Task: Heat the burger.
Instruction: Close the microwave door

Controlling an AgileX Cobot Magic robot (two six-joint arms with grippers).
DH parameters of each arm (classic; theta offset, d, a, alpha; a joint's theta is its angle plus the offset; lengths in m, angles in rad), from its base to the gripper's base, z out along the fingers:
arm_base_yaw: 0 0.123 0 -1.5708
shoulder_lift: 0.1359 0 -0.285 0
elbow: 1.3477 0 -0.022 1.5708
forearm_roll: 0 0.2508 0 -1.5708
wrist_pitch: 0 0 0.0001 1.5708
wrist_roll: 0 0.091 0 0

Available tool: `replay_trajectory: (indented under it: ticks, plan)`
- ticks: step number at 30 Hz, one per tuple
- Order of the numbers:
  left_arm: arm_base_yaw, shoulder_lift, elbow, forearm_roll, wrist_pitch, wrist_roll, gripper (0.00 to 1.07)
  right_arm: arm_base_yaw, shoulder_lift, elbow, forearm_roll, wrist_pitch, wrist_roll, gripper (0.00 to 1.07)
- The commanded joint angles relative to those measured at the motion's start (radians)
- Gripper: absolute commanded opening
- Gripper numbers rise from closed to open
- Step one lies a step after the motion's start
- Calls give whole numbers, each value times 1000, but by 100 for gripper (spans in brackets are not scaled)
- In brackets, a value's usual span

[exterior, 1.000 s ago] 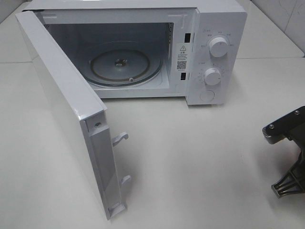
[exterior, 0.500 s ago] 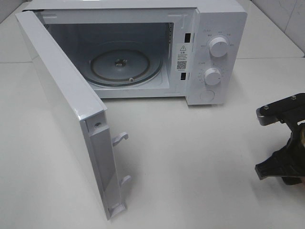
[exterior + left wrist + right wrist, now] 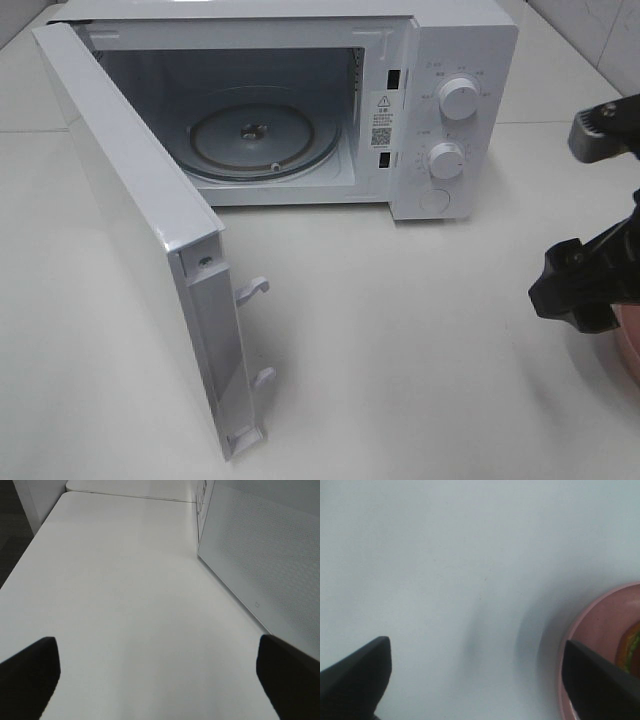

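Right wrist view shows the burger, soft and tippy, on the plate beside the wide, empty right jaws, so gripping the plate's rim seems safest.

We see a white table made of joined panels, with seams running across it. A tiled wall rises behind on the right. In the left wrist view, dark floor lies beside the table.
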Motion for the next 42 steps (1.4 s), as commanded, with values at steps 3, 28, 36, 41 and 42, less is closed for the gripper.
replay_trajectory:
  ticks: [3,28,36,41,42]
  plan:
    - [3,-4,1,1,-15,0,101,-5,-107,-4,43,119,-43,84]
    - [3,-4,1,1,-15,0,101,-81,-592,20,85,310,-116,77]
    - [3,-4,1,1,-15,0,101,-260,-787,101,98,314,-174,77]
    - [3,-4,1,1,-15,0,101,-309,-898,102,116,321,-189,76]
    - [3,-4,1,1,-15,0,101,-316,-941,105,135,324,-206,76]
